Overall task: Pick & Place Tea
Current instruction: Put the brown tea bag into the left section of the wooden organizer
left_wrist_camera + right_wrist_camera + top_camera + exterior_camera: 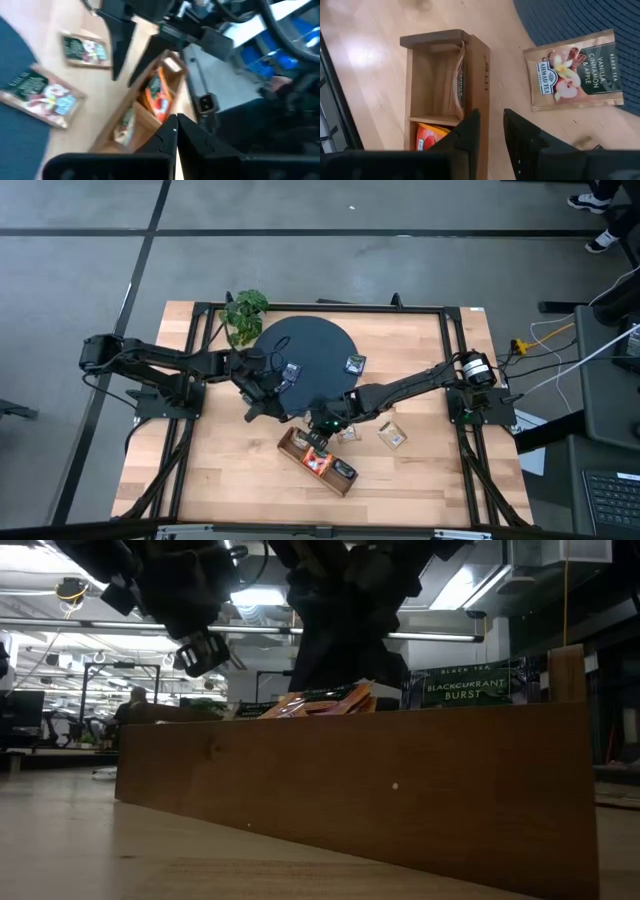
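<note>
Your right pincer [491, 131] above the wooden tray [480, 65], fingers slightly apart, empty; beige sachet [576, 70] beside it on the counter [370, 50]; your left pincer [176, 131] closed, empty

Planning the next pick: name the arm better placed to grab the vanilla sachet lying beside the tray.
Right. Its gripper, open, hovers at the tray with the vanilla sachet just beside it; the left gripper sits shut over the mat.
</note>
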